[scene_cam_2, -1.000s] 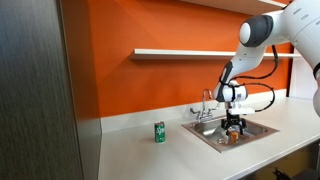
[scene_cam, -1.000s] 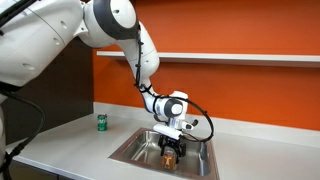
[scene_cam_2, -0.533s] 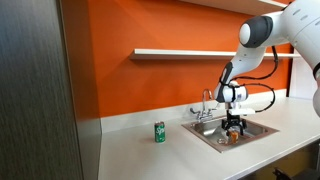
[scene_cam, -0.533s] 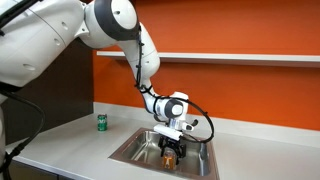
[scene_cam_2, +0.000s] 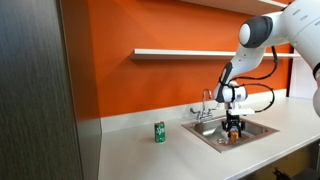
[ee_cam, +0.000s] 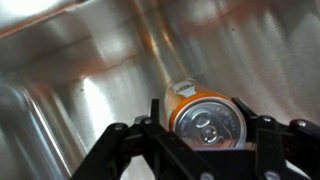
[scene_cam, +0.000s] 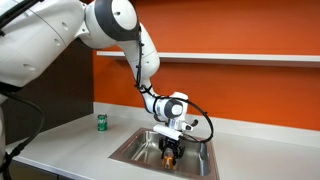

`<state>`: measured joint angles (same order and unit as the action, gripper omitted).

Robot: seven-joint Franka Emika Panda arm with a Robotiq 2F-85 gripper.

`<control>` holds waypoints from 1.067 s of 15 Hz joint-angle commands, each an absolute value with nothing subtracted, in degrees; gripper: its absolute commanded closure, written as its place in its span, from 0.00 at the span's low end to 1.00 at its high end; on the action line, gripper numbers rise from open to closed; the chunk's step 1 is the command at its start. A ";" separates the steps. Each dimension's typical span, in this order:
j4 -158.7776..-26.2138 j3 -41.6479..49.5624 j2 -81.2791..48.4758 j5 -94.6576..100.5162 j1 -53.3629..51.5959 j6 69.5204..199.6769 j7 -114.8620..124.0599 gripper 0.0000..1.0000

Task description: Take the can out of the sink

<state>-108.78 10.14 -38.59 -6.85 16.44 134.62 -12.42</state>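
Observation:
The can (ee_cam: 205, 118) is orange-brown with a silver top and stands upright on the floor of the sink (scene_cam: 130, 156). My gripper (ee_cam: 200, 106) reaches down into the basin and straddles the can. One finger lies against its right side. A thin gap shows between the left finger (ee_cam: 155, 108) and the can, so the jaws are narrow but open. In both exterior views the gripper (scene_cam: 171, 149) (scene_cam_2: 234, 129) hangs low in the steel sink (scene_cam_2: 206, 138), and most of the can (scene_cam: 171, 155) shows between and below the fingers.
A green can (scene_cam: 101, 123) (scene_cam_2: 159, 132) stands on the white counter beside the sink. The chrome faucet (scene_cam_2: 205, 107) rises behind the basin against the orange wall. A white shelf (scene_cam_2: 180, 52) runs along the wall above. The basin's steel walls (ee_cam: 60, 110) close in around the gripper.
The arm has stayed in place over the basin. The fingers appear to have drawn in closer round the can.

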 commanded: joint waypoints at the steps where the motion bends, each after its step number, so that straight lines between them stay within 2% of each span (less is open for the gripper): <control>1: -106.97 9.05 -39.11 -5.61 17.80 132.44 -12.52 0.58; 2: -106.96 9.07 -39.11 -5.59 17.79 132.38 -12.48 0.62; 16: -109.09 9.95 -34.22 -4.95 16.97 132.07 -11.48 0.62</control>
